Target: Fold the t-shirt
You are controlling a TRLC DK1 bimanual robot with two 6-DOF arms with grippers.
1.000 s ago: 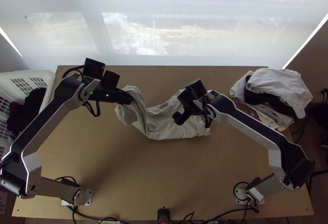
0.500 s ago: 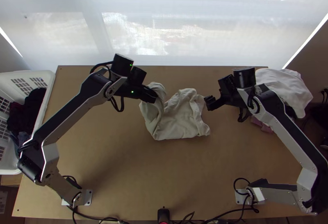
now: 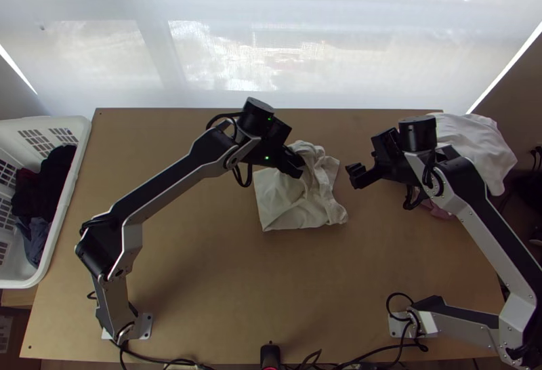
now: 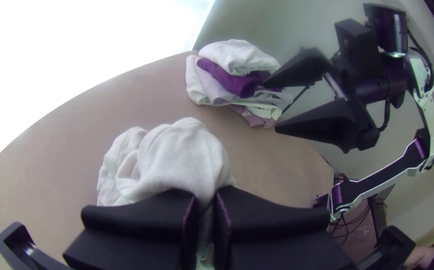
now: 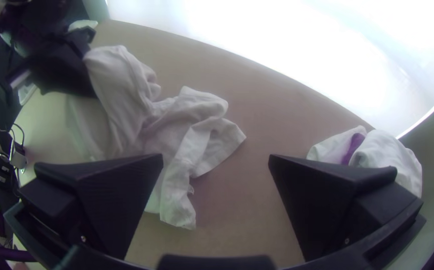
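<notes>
Near the middle of the light wooden table (image 3: 203, 275), toward its far side, lies the white t-shirt (image 3: 279, 202), partly flat and partly bunched. Its near left part lies fairly smooth, while the far and right parts are rumpled and heaped in loose folds. The left gripper (image 3: 297, 167) is over the far part of the shirt; in its own wrist view the jaws are closed together on a gathered bit of the cloth, which rises to them in soft folds. The right gripper (image 3: 356, 174) is just beside the shirt, to its right, its jaws wide apart and holding nothing. At the table's right edge, beyond the right gripper, sits a pile of clothes (image 3: 474, 145), pale pieces with a purple one between them. Beside the table's left edge stands a white basket (image 3: 69, 183) with dark clothes (image 3: 51, 173) inside.
</notes>
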